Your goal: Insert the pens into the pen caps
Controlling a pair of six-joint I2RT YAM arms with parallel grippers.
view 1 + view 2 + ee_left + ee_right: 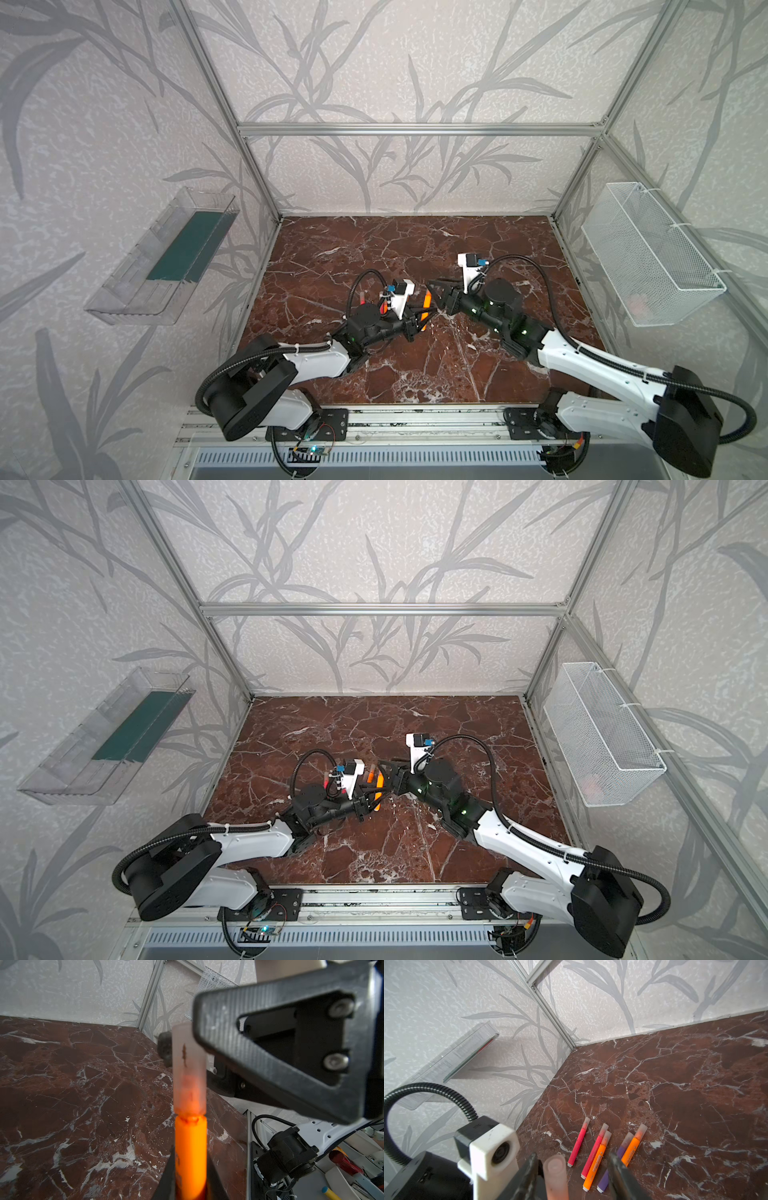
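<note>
My left gripper (191,1169) is shut on an orange pen (191,1153), held above the table at the middle in both top views (424,311) (377,793). A pale translucent pen cap (189,1068) sits on that pen's tip. My right gripper (572,1156) is open, and the cap (555,1176) stands between its jaws, closer to one, with a wide gap to the other. In the right wrist view several capped pens lie side by side on the table: two pink-red (578,1144) (592,1153), two orange (597,1162) (632,1148) and one purple (612,1169).
The red-brown marble table (415,249) is ringed by an aluminium frame and papered walls. A clear shelf (166,257) hangs on the left wall and a white wire basket (652,253) on the right wall. The two grippers meet tip to tip over the table's middle.
</note>
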